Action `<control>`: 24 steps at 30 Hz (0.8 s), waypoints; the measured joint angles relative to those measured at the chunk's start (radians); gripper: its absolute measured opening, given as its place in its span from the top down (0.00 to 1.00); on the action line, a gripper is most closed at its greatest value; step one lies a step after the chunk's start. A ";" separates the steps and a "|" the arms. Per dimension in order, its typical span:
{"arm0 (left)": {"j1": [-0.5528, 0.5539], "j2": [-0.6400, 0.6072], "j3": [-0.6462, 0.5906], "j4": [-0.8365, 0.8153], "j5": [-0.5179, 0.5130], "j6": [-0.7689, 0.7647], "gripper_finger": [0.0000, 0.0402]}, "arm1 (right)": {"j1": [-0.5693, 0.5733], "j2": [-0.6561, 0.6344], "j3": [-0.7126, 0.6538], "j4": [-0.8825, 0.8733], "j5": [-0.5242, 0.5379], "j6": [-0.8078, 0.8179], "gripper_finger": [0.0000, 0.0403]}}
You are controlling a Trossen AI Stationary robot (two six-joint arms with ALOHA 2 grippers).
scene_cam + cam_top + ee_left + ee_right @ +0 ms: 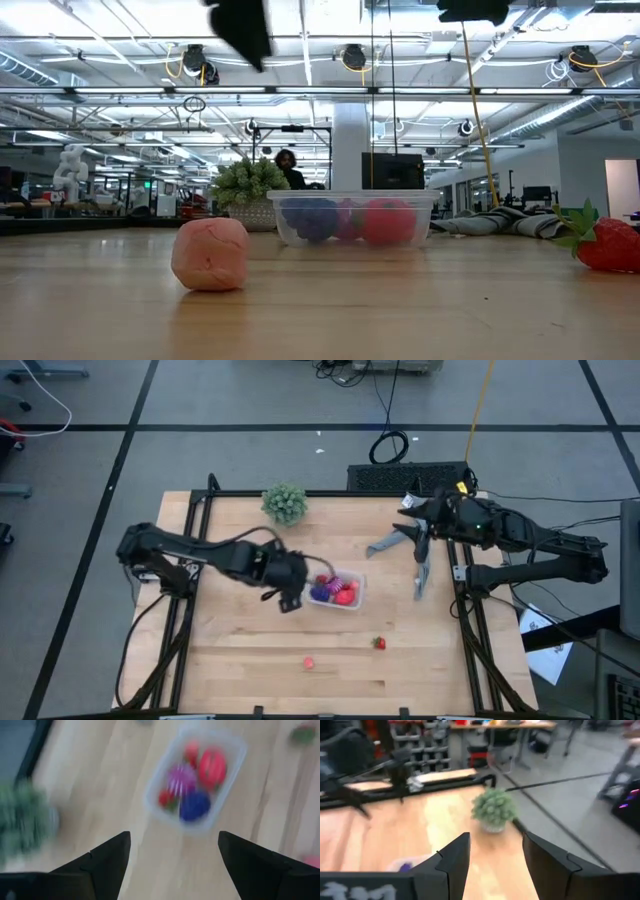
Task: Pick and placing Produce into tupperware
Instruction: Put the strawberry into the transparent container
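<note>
The clear tupperware [340,591] stands mid-table. It holds a dark purple cluster [194,805], a spiky magenta ball [181,780] and red pieces [212,766]. A pink piece [309,661] and a red strawberry [379,643] lie on the wood nearer the front edge. My left gripper [175,865] hangs open above the table just left of the tupperware [195,775], with nothing between its fingers. My right gripper [495,857] is raised at the far right, open and empty, and faces across the table toward the green plant [493,809].
A green bushy plant [285,502] stands near the far edge. A grey cloth [400,545] lies at the right, below my right arm. In the low view the pink piece [210,254] and the strawberry [608,244] sit in front of the tupperware [355,218].
</note>
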 joint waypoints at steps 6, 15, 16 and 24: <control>-0.101 -0.079 -0.191 -0.025 -0.013 -0.218 0.23 | 0.064 0.016 0.000 -0.047 -0.312 0.003 0.57; -0.207 -0.159 -0.392 -0.041 -0.124 -0.419 0.23 | 0.356 0.124 -0.210 0.227 -0.417 0.073 0.57; -0.212 -0.169 -0.406 -0.033 -0.141 -0.431 0.23 | 0.380 0.140 -0.245 0.284 -0.417 0.084 0.57; -0.244 -0.230 -0.493 -0.028 -0.204 -0.509 0.23 | 0.488 0.238 -0.430 0.580 -0.344 0.242 0.57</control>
